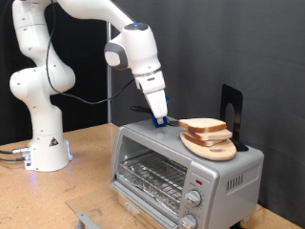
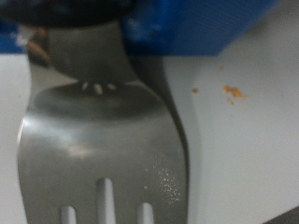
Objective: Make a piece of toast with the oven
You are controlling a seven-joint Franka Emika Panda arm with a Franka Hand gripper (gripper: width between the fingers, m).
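Observation:
The oven (image 1: 181, 172) stands at the exterior view's lower right, glass door open, wire rack visible inside. On its roof a round light-wood board (image 1: 213, 147) carries slices of bread (image 1: 203, 125). My gripper (image 1: 159, 116) reaches down onto the roof just to the exterior view's left of the bread. Its blue fingers (image 2: 201, 28) are shut on a metal fork (image 2: 103, 140), which fills the wrist view, tines pointing away from the hand. The fork's tip sits low over the pale oven roof (image 2: 248, 149).
A black upright stand (image 1: 232, 108) sits behind the board on the roof. Knobs (image 1: 195, 198) line the oven's right panel. The robot base (image 1: 46, 143) is on the wooden table (image 1: 57, 196) at the exterior view's left. Orange crumbs (image 2: 232, 91) dot the roof.

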